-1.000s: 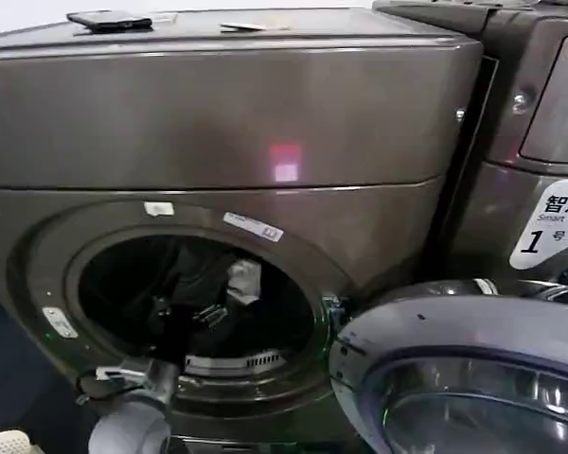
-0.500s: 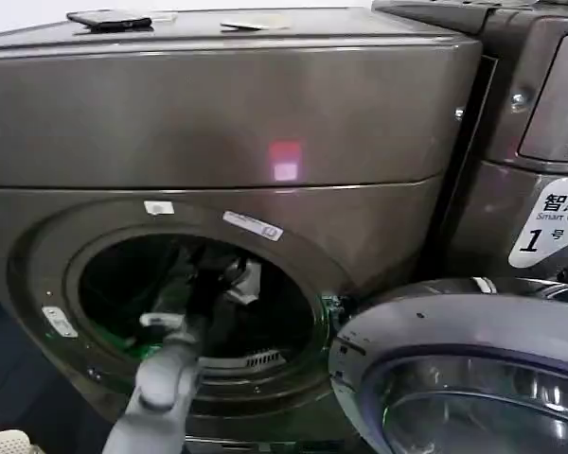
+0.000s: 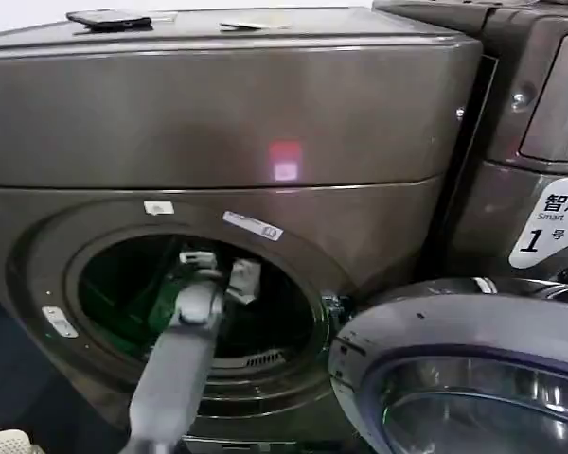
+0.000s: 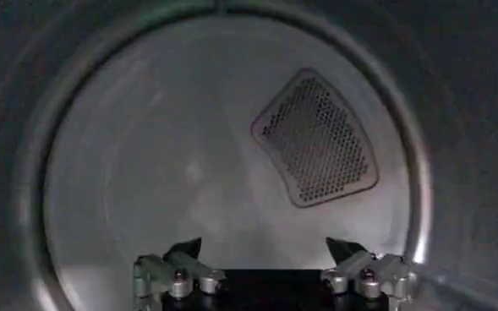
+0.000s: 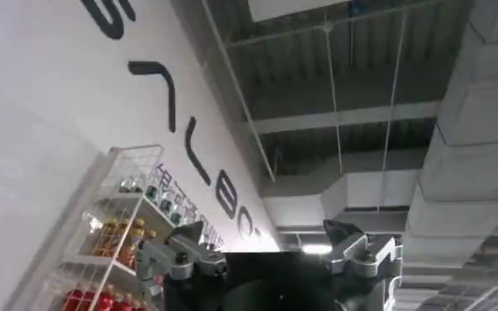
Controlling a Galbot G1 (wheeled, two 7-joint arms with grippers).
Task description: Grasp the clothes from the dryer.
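The left end effector [image 4: 270,253] reaches inside the dryer [image 3: 218,123] with its fingers wide open, holding nothing. No clothes show deep inside. If any come into view, pinch a thick bunch.

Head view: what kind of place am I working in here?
Probably a shared or commercial laundry room. The brown-grey dryer, door open, stands beside a second machine with a numbered "1" sticker. The left gripper is inside the drum, and a shelf of bottles lines a lettered wall.
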